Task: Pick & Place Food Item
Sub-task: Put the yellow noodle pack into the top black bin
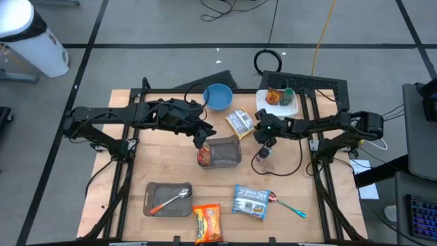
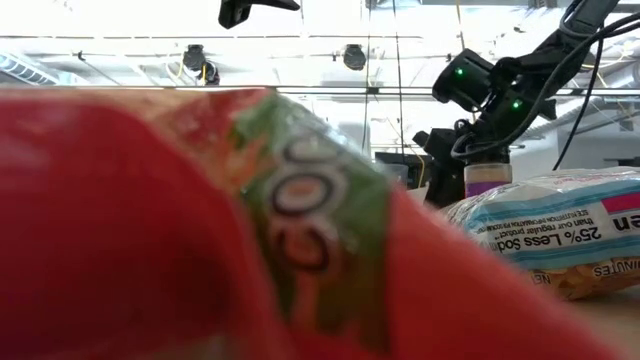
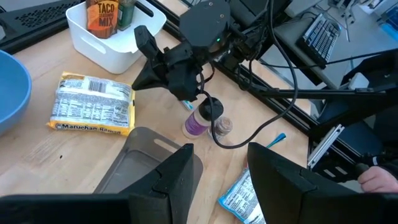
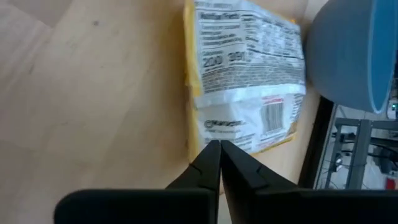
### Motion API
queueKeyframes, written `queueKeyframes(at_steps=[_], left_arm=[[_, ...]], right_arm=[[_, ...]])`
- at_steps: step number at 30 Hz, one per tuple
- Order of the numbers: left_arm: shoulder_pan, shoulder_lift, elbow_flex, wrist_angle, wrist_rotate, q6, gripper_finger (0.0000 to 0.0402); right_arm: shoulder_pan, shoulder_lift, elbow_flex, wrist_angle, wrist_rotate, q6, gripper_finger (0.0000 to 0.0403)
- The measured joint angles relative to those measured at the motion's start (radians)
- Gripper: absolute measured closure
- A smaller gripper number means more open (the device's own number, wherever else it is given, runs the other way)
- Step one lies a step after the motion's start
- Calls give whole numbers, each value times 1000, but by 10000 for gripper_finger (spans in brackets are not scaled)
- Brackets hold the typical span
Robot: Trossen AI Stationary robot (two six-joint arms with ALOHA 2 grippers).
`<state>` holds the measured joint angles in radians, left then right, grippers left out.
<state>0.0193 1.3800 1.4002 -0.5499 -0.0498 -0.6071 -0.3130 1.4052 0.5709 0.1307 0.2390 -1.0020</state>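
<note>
A yellow-and-white ramen packet (image 1: 239,121) (image 4: 245,74) lies flat on the wooden table, between the blue bowl (image 1: 218,96) and my right gripper (image 1: 259,134) (image 4: 219,145). That gripper is shut, with its tips at the packet's near edge. My left gripper (image 3: 221,180) (image 1: 201,140) hangs open above the left end of a grey container (image 1: 224,152) (image 3: 140,165), with nothing between its fingers. A red-orange packet (image 1: 203,158) shows at that end of the container. My right gripper has its two fingers closed together on the ramen packet's edge seam (image 4: 214,138), at the end nearest the gripper. The fingers slant down from the table's right side. The packet lies flat on the table. How much wrapper sits between the tips is hidden by the fingers.
A purple-labelled bottle (image 3: 198,122) (image 1: 263,158) and a small jar (image 3: 222,126) stand just under my right arm. A white bin (image 1: 276,100) with spice packs sits at the back. Nearer the front lie a grey tray with a spoon (image 1: 167,199), an orange packet (image 1: 208,222), a blue-white packet (image 1: 250,202) and a teal-handled spoon (image 1: 288,204).
</note>
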Motion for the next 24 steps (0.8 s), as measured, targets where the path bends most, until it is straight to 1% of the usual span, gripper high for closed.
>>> queueKeyframes(at_steps=[5,9,14,20,24], left_arm=[[0,0,0,0,0,-1,245],[0,0,0,0,0,-1,245],[0,0,0,0,0,-1,245],[0,0,0,0,0,4,245],[0,0,0,0,0,7,245]], right_arm=[[0,0,0,27,0,-9,389],[0,0,0,27,0,9,372],[0,0,0,29,-4,52,332],[0,-1,0,30,-5,57,280],[-1,-1,0,30,-31,59,262]])
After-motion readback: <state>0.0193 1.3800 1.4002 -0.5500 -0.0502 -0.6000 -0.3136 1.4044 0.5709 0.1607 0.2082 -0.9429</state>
